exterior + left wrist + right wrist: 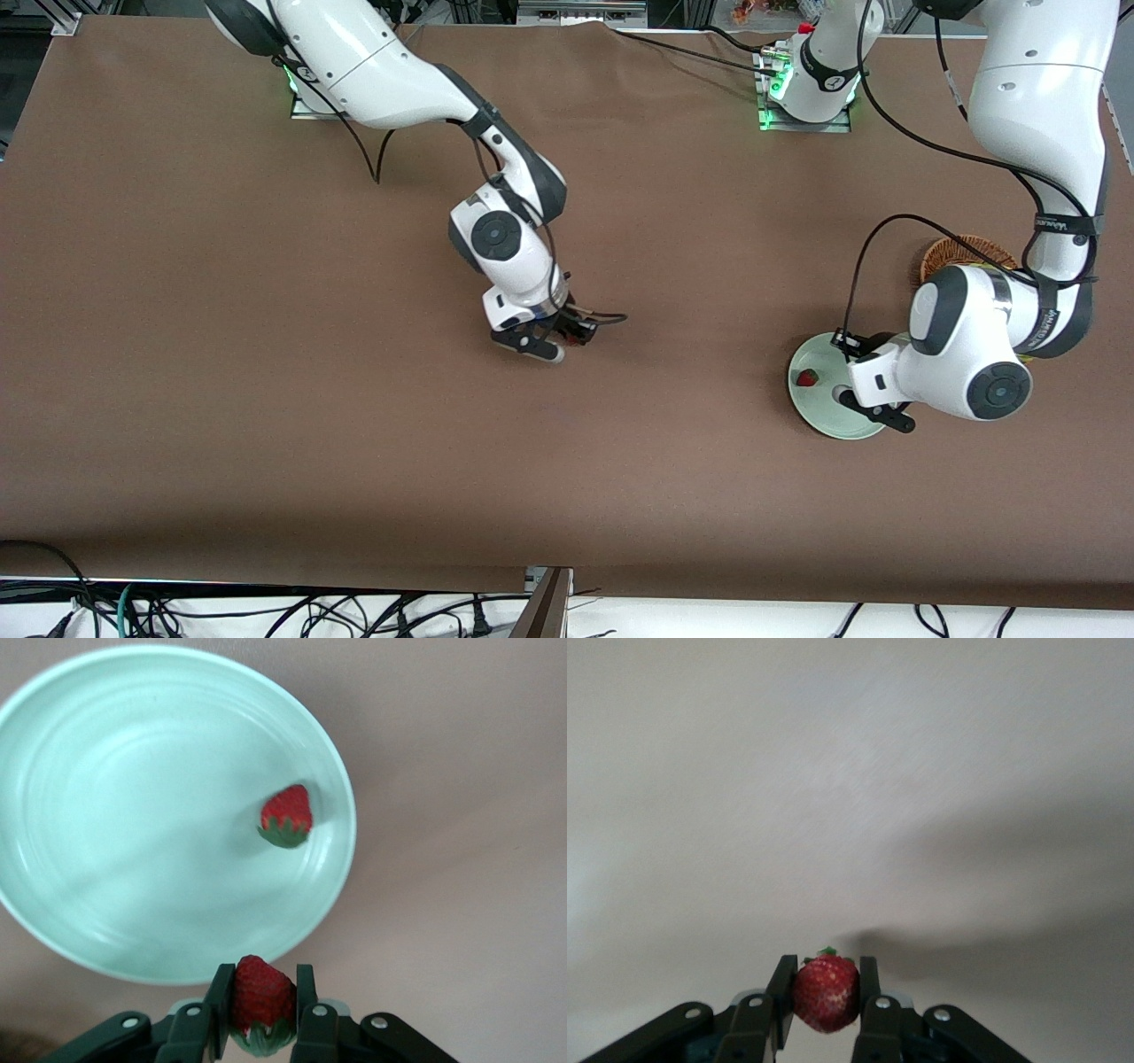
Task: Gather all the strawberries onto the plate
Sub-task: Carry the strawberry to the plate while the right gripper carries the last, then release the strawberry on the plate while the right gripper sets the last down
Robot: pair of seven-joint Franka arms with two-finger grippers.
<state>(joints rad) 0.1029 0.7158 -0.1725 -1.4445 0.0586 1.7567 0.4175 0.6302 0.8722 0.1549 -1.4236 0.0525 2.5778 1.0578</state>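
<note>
The left arm (966,354) hid part of the plate (819,412) and most of the wicker basket (961,252). The left wrist view cropped the plate's rim.

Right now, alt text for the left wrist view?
The left hand grips a strawberry between its fingers, over the edge of the mint plate. A second strawberry lies on the plate near its rim, and brown tablecloth surrounds it.

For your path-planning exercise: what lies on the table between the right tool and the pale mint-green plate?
Nothing: in the front view, only bare brown tablecloth lies between the right tool and the pale mint-green plate.
</note>
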